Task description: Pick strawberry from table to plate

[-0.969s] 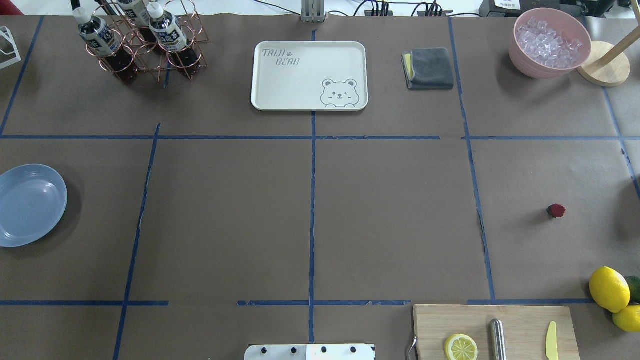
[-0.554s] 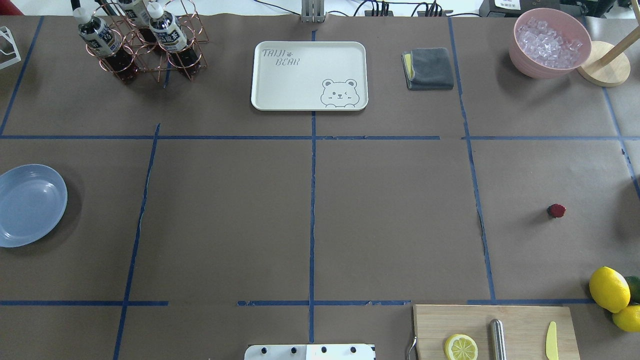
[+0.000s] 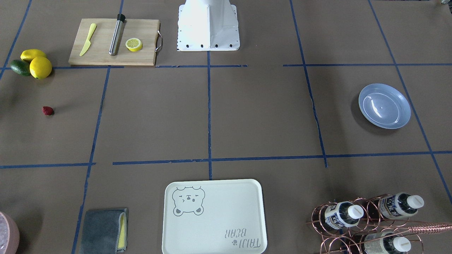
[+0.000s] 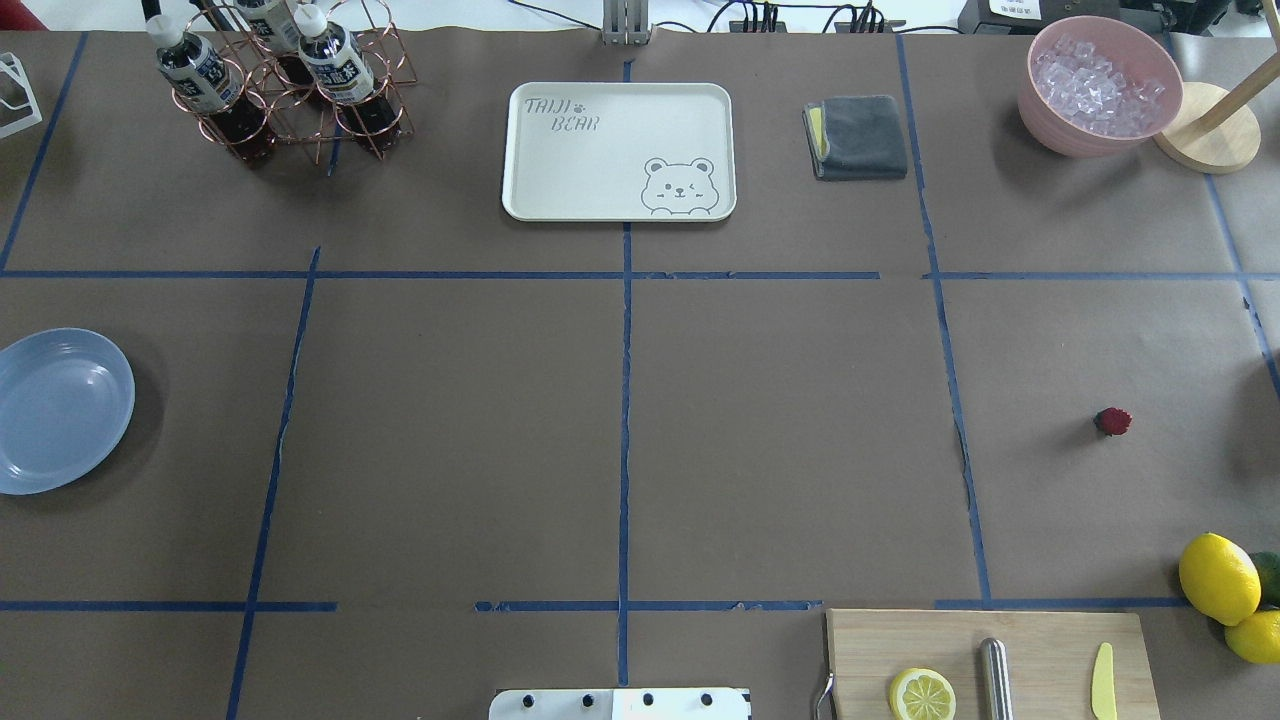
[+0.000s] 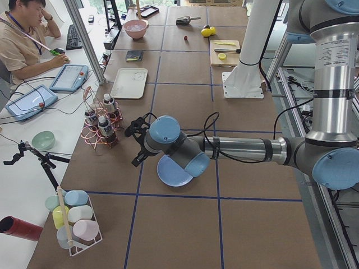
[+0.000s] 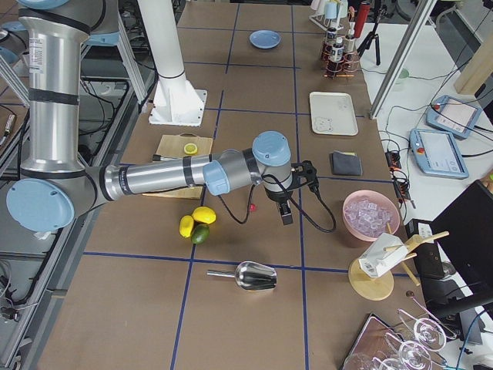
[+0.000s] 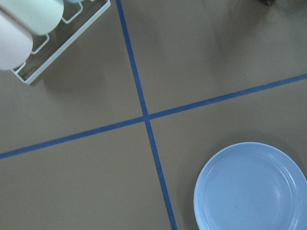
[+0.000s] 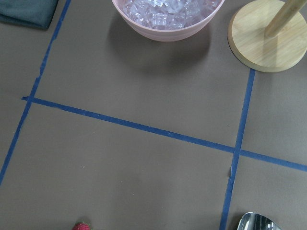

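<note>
The small dark-red strawberry (image 4: 1112, 421) (image 3: 48, 110) lies alone on the brown-paper table (image 4: 780, 440), in its right half. It also peeks in at the bottom edge of the right wrist view (image 8: 81, 226). The pale blue plate (image 4: 60, 410) (image 3: 385, 106) (image 7: 252, 189) sits empty at the far left edge. Neither arm shows in the overhead or front views. The left gripper (image 5: 134, 145) hovers by the plate (image 5: 168, 174); the right gripper (image 6: 286, 216) hangs high above the table, to the right of the strawberry (image 6: 253, 206). Both are open.
Two lemons (image 4: 1218, 578) and a green avocado lie near the strawberry, toward the robot. A cutting board (image 4: 990, 665) holds a lemon half, a metal rod and a yellow knife. A bear-print tray (image 4: 618, 150), grey cloth (image 4: 857, 137), ice bowl (image 4: 1100, 85) and bottle rack (image 4: 285, 85) line the far side.
</note>
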Robot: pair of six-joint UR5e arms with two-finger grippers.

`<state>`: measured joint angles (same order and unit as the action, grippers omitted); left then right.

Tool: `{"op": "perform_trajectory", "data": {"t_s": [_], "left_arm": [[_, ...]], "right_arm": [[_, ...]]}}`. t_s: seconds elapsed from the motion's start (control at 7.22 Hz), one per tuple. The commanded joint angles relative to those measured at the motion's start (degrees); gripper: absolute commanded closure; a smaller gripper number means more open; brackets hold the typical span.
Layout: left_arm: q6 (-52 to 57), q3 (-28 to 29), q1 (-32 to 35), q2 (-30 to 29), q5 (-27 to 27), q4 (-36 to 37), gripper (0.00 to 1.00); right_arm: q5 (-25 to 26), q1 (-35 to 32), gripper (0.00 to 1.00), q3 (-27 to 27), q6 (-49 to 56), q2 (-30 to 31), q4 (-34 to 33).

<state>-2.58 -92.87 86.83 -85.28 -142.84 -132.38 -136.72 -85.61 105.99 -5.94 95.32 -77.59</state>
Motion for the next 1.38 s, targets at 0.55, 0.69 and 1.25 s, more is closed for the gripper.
{"op": "perform_trajectory", "data": {"t_s": [0.55,0.69,1.25], "left_arm": [[-21.8,18.4,-15.8,1.8,12.3,-23.1,0.28],[-21.8,19.3,-17.9,1.9,12.6,-23.3,0.27],[-21.2,19.4,-23.2,1.8,15.0,-23.8,0.41]], "right_arm": [[0.0,0.0,0.0,-1.7,-0.6,0.7,2.3],[0.1,0.0,0.0,-1.7,-0.6,0.7,2.3],[0.1,0.0,0.0,-1.8,-0.6,0.7,2.3]]}}
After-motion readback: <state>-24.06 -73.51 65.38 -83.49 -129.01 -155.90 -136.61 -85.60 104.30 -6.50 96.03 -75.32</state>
